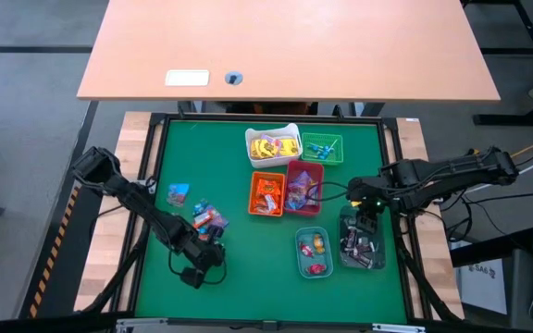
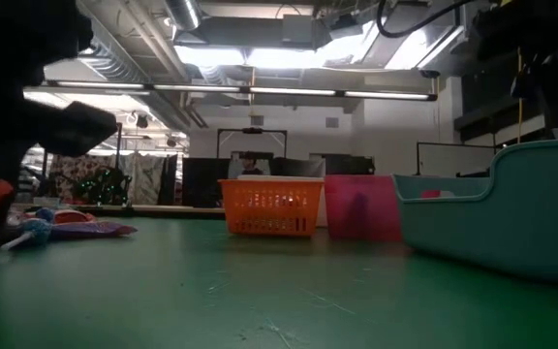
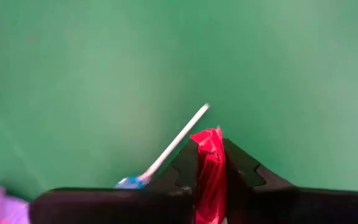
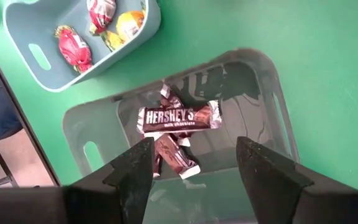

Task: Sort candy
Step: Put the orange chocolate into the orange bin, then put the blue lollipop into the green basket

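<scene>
My left gripper (image 3: 210, 152) is low over the green mat near the table's near-left part (image 1: 209, 255), shut on a red-wrapped candy (image 3: 210, 163). A lollipop with a white stick and blue head (image 3: 169, 149) lies right beside its finger. More loose candy (image 1: 206, 218) lies on the mat just beyond it, with one blue piece (image 1: 179, 192) farther left. My right gripper (image 4: 194, 162) is open, hovering over the clear bin (image 4: 272, 93), which holds dark brown Hershey's bars (image 4: 179, 117). It touches nothing. My left gripper pinches the red-wrapped candy between its two fingers (image 3: 244, 168). The wrapper's crinkled end (image 3: 209, 137) sticks out past the fingertips. The wrist view looks along the fingers, and I cannot tell whether the candy is off the mat.
Beside the clear bin, a teal bin (image 1: 312, 254) holds red and yellow sweets (image 4: 73, 45). Farther back stand an orange bin (image 1: 266, 194), a red bin (image 1: 304, 188), a white bin (image 1: 272, 145) and a green bin (image 1: 322, 148). A wooden desk (image 1: 340, 46) lies beyond the mat.
</scene>
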`<state>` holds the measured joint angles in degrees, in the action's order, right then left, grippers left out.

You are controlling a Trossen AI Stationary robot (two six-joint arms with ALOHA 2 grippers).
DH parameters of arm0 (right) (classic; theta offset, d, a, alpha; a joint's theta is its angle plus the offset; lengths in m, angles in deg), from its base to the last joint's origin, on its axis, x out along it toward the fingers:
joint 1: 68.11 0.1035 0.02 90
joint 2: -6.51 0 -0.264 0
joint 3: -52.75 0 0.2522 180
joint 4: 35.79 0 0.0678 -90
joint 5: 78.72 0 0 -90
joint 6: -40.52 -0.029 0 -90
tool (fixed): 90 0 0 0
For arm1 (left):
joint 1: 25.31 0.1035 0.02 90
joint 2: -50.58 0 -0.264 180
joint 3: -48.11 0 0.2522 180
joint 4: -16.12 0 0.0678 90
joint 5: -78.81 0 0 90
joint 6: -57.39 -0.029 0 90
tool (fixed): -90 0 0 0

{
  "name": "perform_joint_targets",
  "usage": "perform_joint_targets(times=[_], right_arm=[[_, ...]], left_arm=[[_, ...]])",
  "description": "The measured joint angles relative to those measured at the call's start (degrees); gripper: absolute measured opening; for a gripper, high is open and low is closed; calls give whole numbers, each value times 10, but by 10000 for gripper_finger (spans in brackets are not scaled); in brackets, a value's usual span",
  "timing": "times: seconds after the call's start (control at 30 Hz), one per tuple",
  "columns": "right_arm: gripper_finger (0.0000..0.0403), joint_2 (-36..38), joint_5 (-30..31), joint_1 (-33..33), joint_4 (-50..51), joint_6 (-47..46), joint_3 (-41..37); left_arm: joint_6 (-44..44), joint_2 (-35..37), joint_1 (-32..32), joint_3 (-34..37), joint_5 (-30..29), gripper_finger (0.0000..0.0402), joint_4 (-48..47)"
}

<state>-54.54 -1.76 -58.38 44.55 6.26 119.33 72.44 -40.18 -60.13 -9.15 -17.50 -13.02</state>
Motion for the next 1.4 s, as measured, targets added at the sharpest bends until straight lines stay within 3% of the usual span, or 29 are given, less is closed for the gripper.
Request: perform_joint_targets(times=[0.17, 0.3, 0.53, 0.7, 1.03, 1.4], right_arm=[[225, 0, 0, 0, -28, 0, 0], [225, 0, 0, 0, -60, 0, 0], [225, 0, 0, 0, -133, 0, 0], [225, 0, 0, 0, -186, 0, 0], [225, 0, 0, 0, -213, 0, 0], [225, 0, 0, 0, -216, 0, 0]], left_arm=[[0, 0, 9, -34, 43, 19, -1], [-2, 0, 30, -66, 40, 24, 1], [-59, 0, 101, -108, -45, 26, 6], [-123, 0, 169, -111, -112, 27, 81], [-152, 0, 285, -111, -97, 30, 193], [-152, 0, 316, -111, -92, 126, 195]])
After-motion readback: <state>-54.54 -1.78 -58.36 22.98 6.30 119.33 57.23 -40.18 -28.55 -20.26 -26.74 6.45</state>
